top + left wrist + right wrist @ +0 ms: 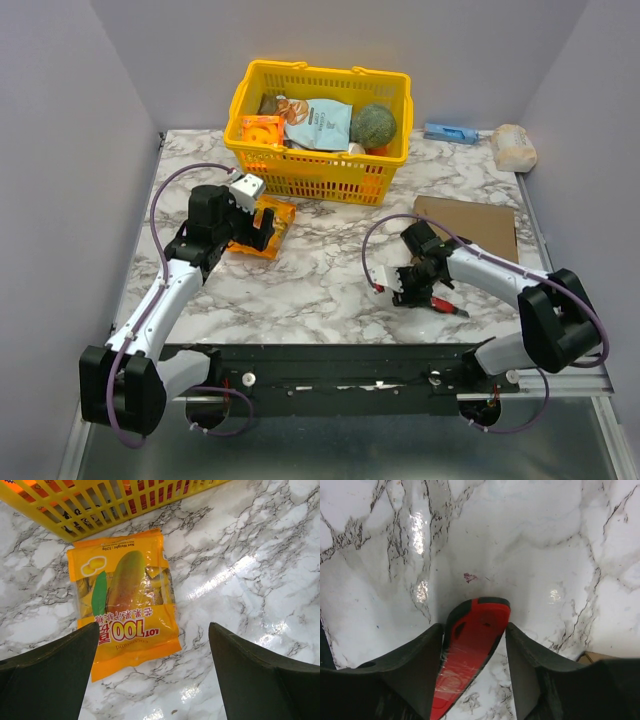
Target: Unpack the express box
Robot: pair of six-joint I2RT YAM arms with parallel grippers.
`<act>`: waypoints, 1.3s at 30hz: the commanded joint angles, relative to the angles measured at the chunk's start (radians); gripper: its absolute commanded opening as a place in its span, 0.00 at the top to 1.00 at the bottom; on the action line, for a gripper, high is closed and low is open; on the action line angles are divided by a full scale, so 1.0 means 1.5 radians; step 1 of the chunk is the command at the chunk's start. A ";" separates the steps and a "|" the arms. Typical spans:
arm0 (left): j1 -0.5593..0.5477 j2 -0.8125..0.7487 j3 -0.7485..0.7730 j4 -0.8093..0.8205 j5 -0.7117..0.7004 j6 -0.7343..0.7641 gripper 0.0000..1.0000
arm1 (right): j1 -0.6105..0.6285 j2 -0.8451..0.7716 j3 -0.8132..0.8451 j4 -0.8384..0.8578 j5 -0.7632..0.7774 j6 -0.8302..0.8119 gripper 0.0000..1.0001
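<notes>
Red-and-black plastic, a slim cutter handle (470, 655) with clear film over it, fills the gap of the right tool (474, 626). Its dark fingers stand half closed against both sides of the handle, well in front of the yellow basket (320, 185). Glossy marble desk (330, 290) lies bare around it. The left tool (153, 627) gapes fully wide, holding nothing, above a crinkly orange mango packet (125, 610) just before the basket's lattice wall. The flat brown cardboard express box (470, 225) lies near the basket's right front corner.

Express box (478, 226): a flat, plain brown cardboard rectangle with its lid down. It lies level on the table (320, 270), at the right side near the edge.
</notes>
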 commanded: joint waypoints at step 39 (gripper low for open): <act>-0.263 0.123 0.221 0.303 0.108 -0.166 0.02 | 0.009 -0.048 0.529 0.437 0.074 0.923 0.99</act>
